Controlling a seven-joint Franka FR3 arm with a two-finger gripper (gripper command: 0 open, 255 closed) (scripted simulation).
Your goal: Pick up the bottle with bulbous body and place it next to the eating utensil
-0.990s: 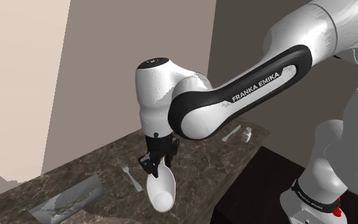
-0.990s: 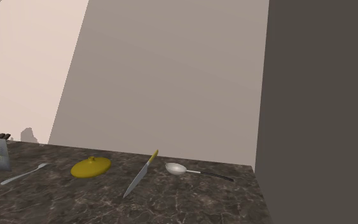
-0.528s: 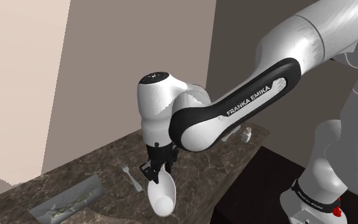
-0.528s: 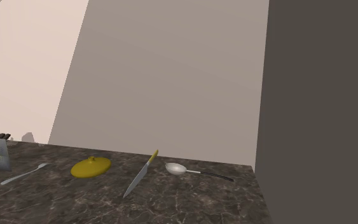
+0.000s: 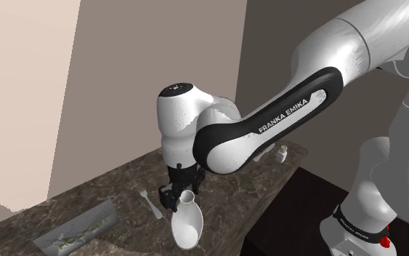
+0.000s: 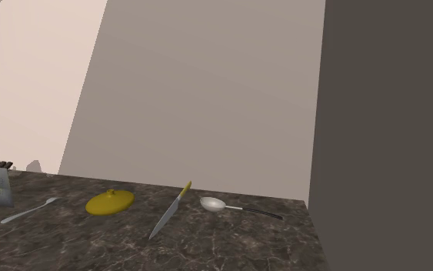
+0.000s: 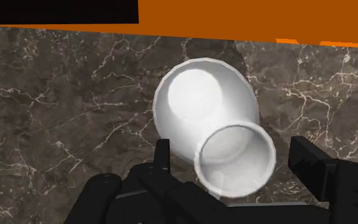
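Low on the dark marbled counter point(image 5: 101, 190), toward the shoulder view's left, lies the fork point(image 5: 150, 204). Just to its right is the white bottle point(image 5: 187, 224), neck up, long axis close to upright, mouth facing my wrist. My hand point(image 7: 231, 147) is spread, one finger on either side of the neck, neither touching it. I judge it rigid, smooth, slippery and probably breakable; the narrow neck under the rim looks the best hold.
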